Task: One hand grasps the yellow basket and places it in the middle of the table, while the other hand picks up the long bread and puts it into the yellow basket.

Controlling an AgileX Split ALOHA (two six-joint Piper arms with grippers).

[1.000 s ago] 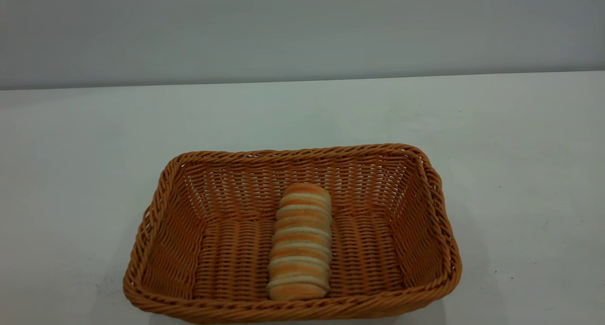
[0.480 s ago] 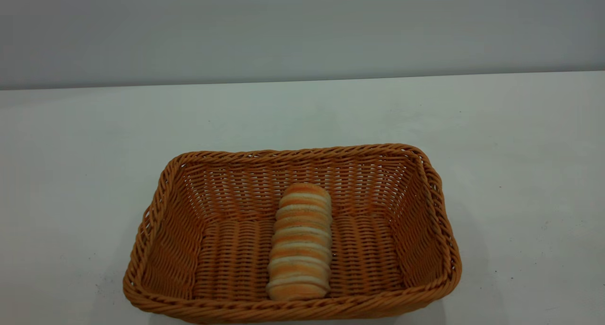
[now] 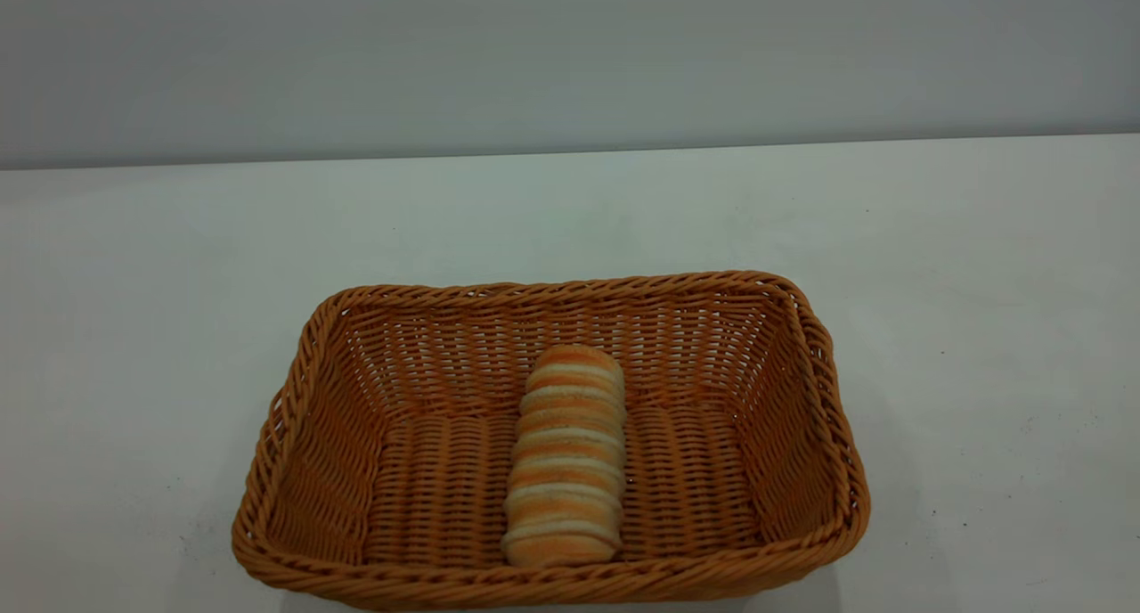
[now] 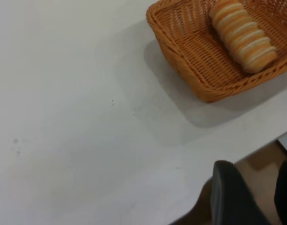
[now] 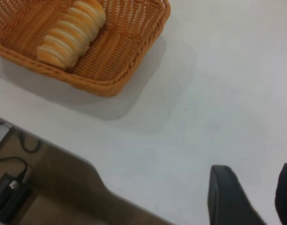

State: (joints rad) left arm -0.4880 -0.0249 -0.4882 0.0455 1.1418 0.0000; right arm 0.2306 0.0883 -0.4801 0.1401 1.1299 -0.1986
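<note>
from my exterior feed i see the yellow basket (image 3: 552, 444) sitting on the table (image 3: 980, 328), near the middle and toward the near edge, with the long bread (image 3: 566, 457) lying flat on its woven floor — lengthwise front to back, roughly centered between the two short walls. neither arm shows in that view.

on the left wrist feed, the left end effector (image 4: 255, 197) hangs off the table's edge, well apart from the basket; its two dark fingers (image 4: 232, 194) stand apart with a clear gap and nothing between them. the basket's corner and the bread are visible farther off, untouched.

the right wrist feed shows much the same — the right end effector (image 5: 253, 197) is over bare table, well away from the basket, its fingers (image 5: 227, 194) spread and holding nothing. below the table's edge on that feed i can make out some dark cables (image 5: 14, 166).
</note>
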